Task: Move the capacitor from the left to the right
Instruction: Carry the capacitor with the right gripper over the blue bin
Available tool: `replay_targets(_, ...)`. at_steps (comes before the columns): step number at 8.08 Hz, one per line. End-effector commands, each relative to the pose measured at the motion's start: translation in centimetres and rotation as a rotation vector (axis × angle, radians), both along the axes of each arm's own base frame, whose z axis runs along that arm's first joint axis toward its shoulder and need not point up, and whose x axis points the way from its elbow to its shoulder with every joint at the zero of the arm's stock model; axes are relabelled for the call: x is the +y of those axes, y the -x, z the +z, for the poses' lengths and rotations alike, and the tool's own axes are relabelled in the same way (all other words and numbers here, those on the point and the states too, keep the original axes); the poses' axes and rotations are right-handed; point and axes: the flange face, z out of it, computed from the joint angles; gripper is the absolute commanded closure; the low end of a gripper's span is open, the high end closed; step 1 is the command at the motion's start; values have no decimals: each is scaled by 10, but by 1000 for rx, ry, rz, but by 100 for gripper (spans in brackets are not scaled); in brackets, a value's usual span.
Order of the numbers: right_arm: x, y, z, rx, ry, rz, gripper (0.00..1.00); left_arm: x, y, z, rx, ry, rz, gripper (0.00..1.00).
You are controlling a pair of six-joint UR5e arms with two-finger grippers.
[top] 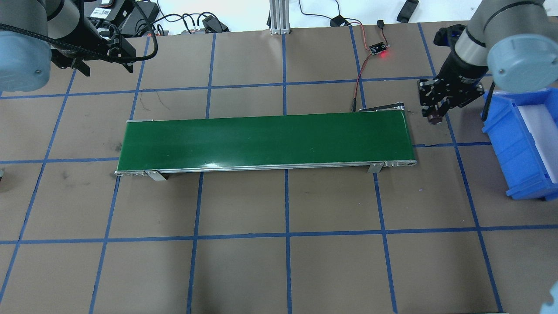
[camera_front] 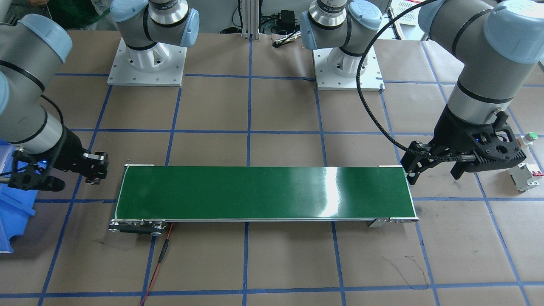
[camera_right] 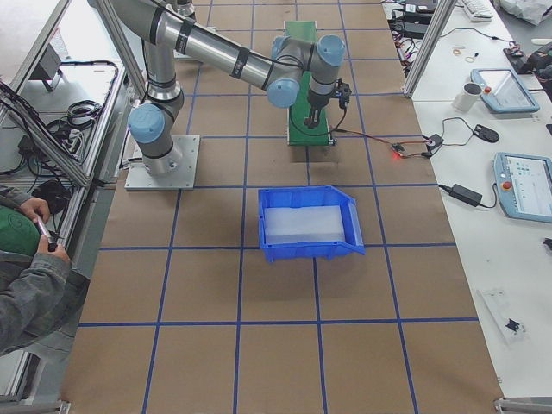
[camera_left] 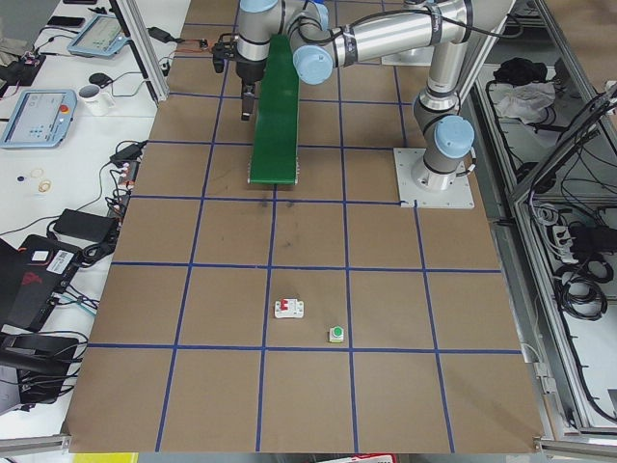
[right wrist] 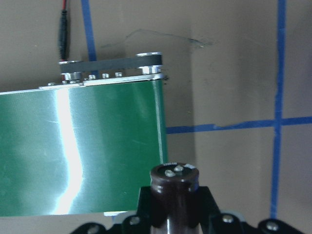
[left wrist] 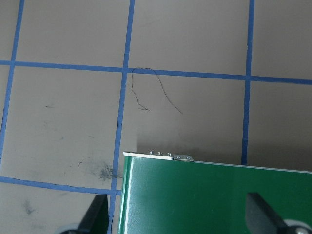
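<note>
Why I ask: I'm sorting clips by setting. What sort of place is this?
Probably a robotics lab or test cell: two robot arms bolted to a table gridded with blue tape, a small green conveyor belt between them, and side benches with control tablets.

Both arms are built of grey tubular links with pale blue joint caps and thin black seam rings, the left arm [camera_front: 476, 55] and the right arm [camera_front: 25, 89] alike. Each has a white square base plate [camera_front: 146, 68] with small screws along its edges. A black braided cable [camera_front: 359, 78] loops beside the left arm. The left gripper [camera_front: 413, 172] and the right gripper [camera_front: 94, 174] are black, the right one with a silver face. A black ribbed camera mount [camera_front: 488, 151] with a small blue light sits at the left wrist.
</note>
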Motion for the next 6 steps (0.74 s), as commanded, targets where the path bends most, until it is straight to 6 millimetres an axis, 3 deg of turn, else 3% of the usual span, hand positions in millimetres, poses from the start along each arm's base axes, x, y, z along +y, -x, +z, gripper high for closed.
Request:
replay_targets(1, 0, 82, 44, 86, -45, 44, 100, 0, 0, 0, 3, -1, 1, 0)
replay_targets(4, 16, 166, 48, 100, -61, 89, 100, -1, 6, -1, 58, 6, -9, 0)
replay_targets(6, 30, 220, 38, 81, -82, 104, 100, 1, 9, 0, 90, 3, -12, 0)
